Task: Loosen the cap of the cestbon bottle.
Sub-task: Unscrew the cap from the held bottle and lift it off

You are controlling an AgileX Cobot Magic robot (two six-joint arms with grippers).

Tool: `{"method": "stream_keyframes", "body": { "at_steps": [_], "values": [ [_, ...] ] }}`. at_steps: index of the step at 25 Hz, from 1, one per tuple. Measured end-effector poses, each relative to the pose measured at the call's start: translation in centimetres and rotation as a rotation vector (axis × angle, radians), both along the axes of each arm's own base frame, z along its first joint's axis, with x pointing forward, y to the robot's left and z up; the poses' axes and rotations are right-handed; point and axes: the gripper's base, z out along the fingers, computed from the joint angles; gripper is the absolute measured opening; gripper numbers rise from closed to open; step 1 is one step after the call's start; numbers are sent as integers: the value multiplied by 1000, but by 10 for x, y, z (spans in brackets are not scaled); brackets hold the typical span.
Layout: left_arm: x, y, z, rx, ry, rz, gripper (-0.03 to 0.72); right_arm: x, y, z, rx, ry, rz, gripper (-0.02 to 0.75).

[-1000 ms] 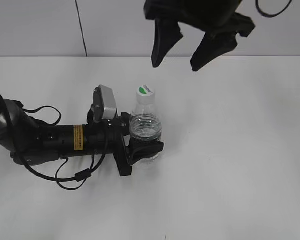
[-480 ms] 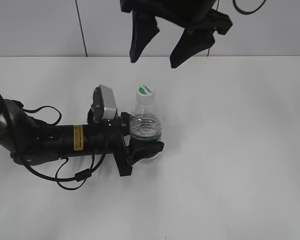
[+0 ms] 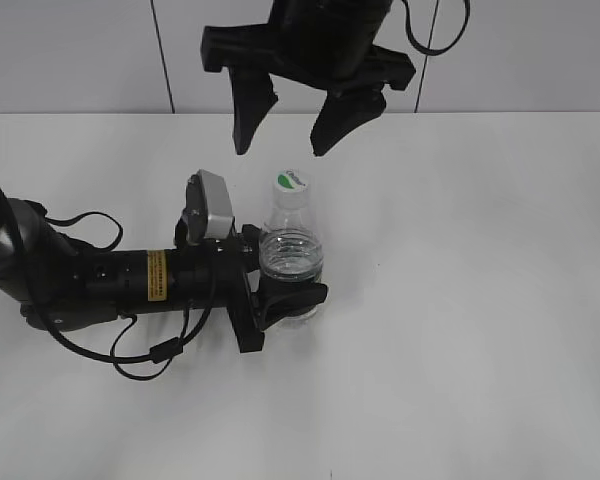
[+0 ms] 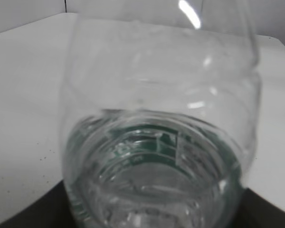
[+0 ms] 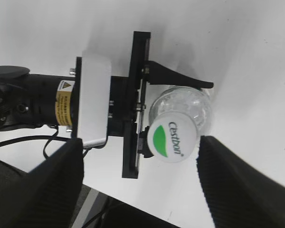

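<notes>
The clear cestbon bottle (image 3: 291, 255) stands upright on the white table, its white cap (image 3: 291, 181) with a green leaf mark on top. My left gripper (image 3: 285, 280) lies along the table from the left and is shut on the bottle's body; the bottle (image 4: 156, 142) fills the left wrist view. My right gripper (image 3: 285, 135) hangs open above the cap, one finger on each side, not touching it. In the right wrist view the cap (image 5: 172, 141) sits between the open right fingers (image 5: 140, 178), closer to the right one, with the bottle (image 5: 183, 107) below.
The left arm and its white wrist camera (image 3: 210, 205) lie on the table (image 3: 480, 300) left of the bottle, with loose cables (image 3: 140, 355). A wall with a dark seam (image 3: 162, 55) stands behind the table.
My right gripper has moved left and down, from above and to the right of the bottle to over the cap. The left gripper and the bottle have not moved.
</notes>
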Motion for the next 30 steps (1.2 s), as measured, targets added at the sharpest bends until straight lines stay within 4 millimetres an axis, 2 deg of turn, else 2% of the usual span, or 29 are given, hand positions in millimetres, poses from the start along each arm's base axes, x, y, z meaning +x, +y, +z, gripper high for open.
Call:
{"method": "stream_keyframes", "body": {
  "at_steps": [8, 15, 20, 24, 30],
  "values": [
    [0, 0, 0, 0, 0, 0, 413, 2, -2, -1, -31, -24, -1, 565],
    [0, 0, 0, 0, 0, 0, 413, 6, 3, -16, -58, -2, 8, 565],
    [0, 0, 0, 0, 0, 0, 413, 8, 1, -18, -89, -26, 25, 565],
    [0, 0, 0, 0, 0, 0, 413, 5, -1, -28, -114, -4, 43, 565],
    [0, 0, 0, 0, 0, 0, 413, 5, -1, -30, -119, -1, 51, 565]
  ]
}}
